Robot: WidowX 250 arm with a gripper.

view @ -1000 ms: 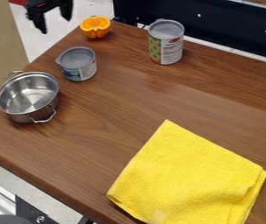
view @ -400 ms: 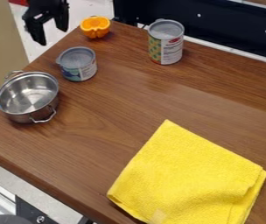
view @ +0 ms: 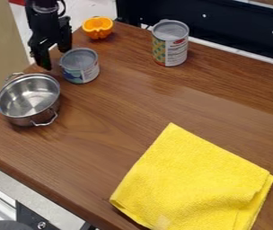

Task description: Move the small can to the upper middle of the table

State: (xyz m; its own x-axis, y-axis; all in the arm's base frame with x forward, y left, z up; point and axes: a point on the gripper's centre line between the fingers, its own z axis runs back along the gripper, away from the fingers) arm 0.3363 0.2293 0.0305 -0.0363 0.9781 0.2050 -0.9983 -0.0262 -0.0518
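Observation:
The gripper hangs open at the upper left, over the table's left edge, with a gap between its two fingers. Just to its right stands the small can, upright, with a grey top and a blue-green label; one fingertip is close to the can's upper left rim, and I cannot tell whether they touch. The wooden table stretches to the right of the can.
A steel pot sits just below the gripper and can. An orange half lies above the can. A taller can stands at upper middle. A yellow cloth lies at lower right.
The gripper has come down the view from the top left corner to beside the small can. The cans, pot, orange half and cloth have stayed where they were.

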